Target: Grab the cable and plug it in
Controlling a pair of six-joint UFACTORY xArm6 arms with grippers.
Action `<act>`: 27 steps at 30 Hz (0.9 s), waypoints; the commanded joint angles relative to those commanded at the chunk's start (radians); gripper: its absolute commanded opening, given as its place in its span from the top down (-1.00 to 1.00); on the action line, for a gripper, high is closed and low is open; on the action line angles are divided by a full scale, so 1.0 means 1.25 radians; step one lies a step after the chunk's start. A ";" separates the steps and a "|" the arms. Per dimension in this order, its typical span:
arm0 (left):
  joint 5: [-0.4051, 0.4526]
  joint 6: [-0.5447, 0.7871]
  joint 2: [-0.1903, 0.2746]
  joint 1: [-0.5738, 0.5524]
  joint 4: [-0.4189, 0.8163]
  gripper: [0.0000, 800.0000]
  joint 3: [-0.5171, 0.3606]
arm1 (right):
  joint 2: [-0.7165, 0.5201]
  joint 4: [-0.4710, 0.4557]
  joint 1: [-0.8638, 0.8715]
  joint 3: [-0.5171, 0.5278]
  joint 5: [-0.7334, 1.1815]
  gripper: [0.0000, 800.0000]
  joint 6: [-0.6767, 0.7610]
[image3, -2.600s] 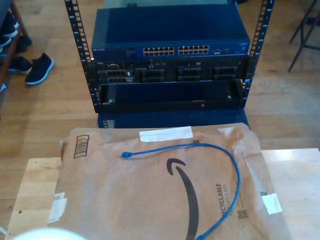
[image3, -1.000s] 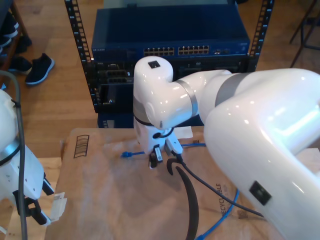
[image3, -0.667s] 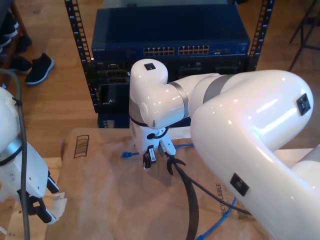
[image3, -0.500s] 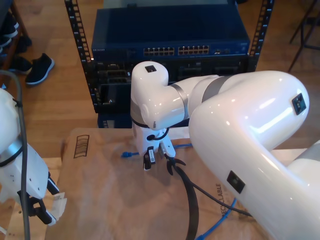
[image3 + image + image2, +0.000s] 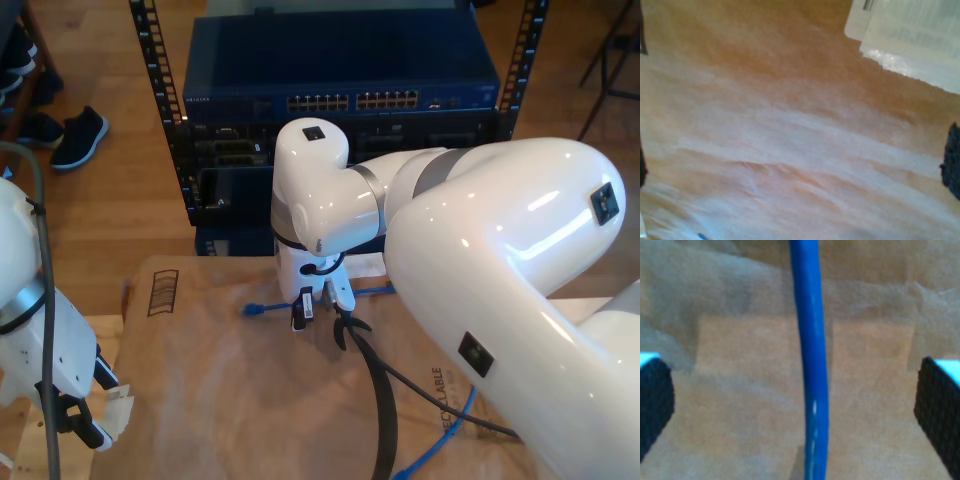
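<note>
Cable (image 5: pixel 810 365), bright blue, is seen lying on brown paper (image 5: pixel 230 390) before the rack (image 5: pixel 340 110), running between the spread pads (image 5: pixel 655 405) of my second gripper (image 5: pixel 312 308), touched by neither. My first gripper (image 5: pixel 85 428) is held low near the exterior view's left edge by a white label (image 5: pixel 910 35); its jaws are apart.

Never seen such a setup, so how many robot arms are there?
2. One white arm reaches in from the exterior view's right, over the blue cable; the other arm stands at the exterior view's left edge, above the brown paper.
</note>
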State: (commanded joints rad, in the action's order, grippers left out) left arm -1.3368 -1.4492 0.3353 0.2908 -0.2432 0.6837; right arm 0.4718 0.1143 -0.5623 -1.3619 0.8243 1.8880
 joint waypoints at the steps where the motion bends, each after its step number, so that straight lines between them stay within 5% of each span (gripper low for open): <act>1: 0.000 0.000 0.000 0.000 0.000 -1.00 0.000 | 0.000 0.000 0.000 -0.001 -0.001 -0.48 0.000; 6: 0.000 0.000 0.000 0.000 0.000 -1.00 0.000 | 0.000 -0.001 0.000 -0.001 0.000 -0.21 0.011; 16: 0.000 0.000 0.000 -0.001 0.000 -1.00 0.001 | 0.000 -0.001 0.001 -0.001 0.000 -0.08 0.011; 20: 0.000 0.000 0.000 -0.001 0.000 -1.00 0.001 | 0.000 -0.001 0.002 -0.001 -0.001 0.26 0.016; 23: 0.000 -0.001 0.000 -0.001 0.000 -1.00 0.004 | -0.001 -0.002 0.004 0.005 -0.017 0.83 0.022; 27: -0.001 0.000 0.000 -0.001 -0.001 -1.00 0.009 | -0.020 -0.002 0.004 0.031 -0.053 0.99 0.022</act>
State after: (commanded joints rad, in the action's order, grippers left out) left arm -1.3383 -1.4492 0.3353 0.2892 -0.2447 0.6945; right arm 0.4473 0.1112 -0.5577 -1.3236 0.7584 1.9156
